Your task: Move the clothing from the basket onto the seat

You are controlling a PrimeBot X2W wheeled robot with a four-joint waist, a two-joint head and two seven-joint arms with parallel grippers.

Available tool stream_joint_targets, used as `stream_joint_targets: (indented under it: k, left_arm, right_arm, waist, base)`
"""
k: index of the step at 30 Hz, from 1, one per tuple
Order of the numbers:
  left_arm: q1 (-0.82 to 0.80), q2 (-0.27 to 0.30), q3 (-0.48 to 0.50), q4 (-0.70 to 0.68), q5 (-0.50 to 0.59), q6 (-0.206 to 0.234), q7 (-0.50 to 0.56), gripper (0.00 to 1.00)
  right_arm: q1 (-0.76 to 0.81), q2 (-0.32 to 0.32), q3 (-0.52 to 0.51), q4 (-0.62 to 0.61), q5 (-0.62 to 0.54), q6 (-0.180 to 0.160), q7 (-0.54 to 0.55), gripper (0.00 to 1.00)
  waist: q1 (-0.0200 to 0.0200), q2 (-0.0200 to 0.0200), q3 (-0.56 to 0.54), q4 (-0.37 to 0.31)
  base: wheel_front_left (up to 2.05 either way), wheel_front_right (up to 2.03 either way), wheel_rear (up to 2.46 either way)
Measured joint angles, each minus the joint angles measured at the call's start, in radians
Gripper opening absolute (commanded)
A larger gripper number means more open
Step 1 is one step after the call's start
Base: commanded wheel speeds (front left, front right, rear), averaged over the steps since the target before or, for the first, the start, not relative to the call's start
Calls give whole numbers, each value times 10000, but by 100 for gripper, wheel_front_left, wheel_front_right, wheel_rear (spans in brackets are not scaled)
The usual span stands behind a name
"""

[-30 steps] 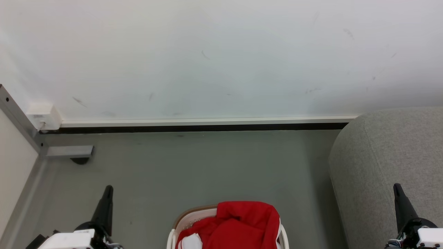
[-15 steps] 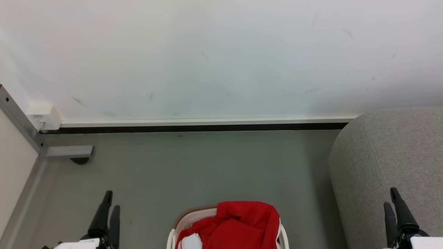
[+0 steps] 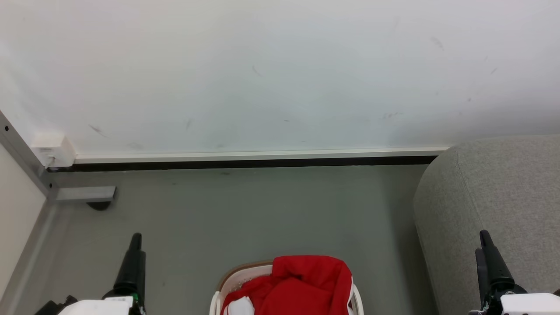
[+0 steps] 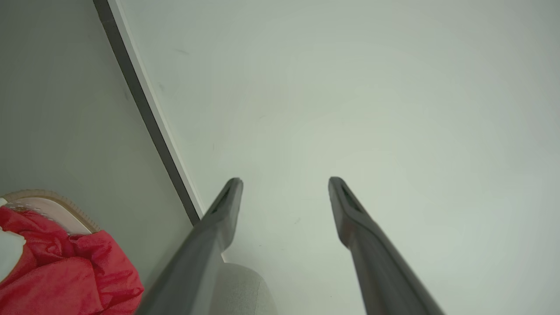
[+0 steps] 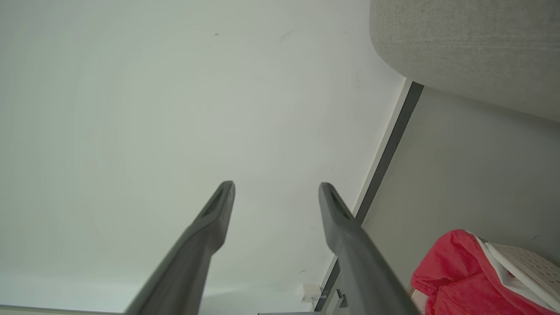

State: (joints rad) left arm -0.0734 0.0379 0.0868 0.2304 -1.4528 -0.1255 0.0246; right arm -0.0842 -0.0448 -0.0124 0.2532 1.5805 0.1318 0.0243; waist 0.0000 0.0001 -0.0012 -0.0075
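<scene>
The basket (image 3: 234, 274), white with a brown rim, stands on the floor at the bottom centre of the head view. The red clothing (image 3: 302, 284) is heaped in it, with a white patch at its left. The grey seat (image 3: 494, 192) rises at the right. My left gripper (image 3: 133, 256) hangs left of the basket, apart from it. My right gripper (image 3: 485, 256) hangs in front of the seat's side. In the left wrist view my left gripper (image 4: 284, 181) is open and empty, with the clothing (image 4: 65, 271) at lower left. My right gripper (image 5: 275, 184) is open and empty too, with the clothing (image 5: 450, 271), the basket (image 5: 520, 262) and the seat (image 5: 463, 43) to its right.
A white wall with a dark baseboard (image 3: 245, 164) closes off the grey floor (image 3: 262, 210) behind the basket. A metal frame post with a white socket box (image 3: 52, 148) and a bracket foot (image 3: 85, 193) stands at the far left.
Both grippers have gone from shut to open. The head view has shifted slightly, and the right gripper now sits a little further left in it.
</scene>
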Motion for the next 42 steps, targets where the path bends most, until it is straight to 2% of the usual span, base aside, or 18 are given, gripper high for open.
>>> stream_joint_targets:
  k: [10, 30, 42]
  left_arm:
    - [1, 6, -148, -401, 1935, 132, -420, 100]
    - [120, 19, -777, -853, 6801, 1183, -1072, 100]
    - [138, 117, -1175, -961, 8510, 1590, -1453, 100]
  right_arm:
    - [-108, -119, 481, -69, -1490, 0, -395, 100]
    - [-248, -307, 1137, -174, -6174, 0, -1087, 100]
    - [-370, -504, 1593, -6, -8059, 0, -1436, 100]
  waist:
    - [0, 0, -4, -60]
    - [1, 0, -5, -236]
    - [0, 0, -52, -261]
  base:
    - [0, 0, 0]
    - [0, 0, 0]
    - [0, 0, 0]
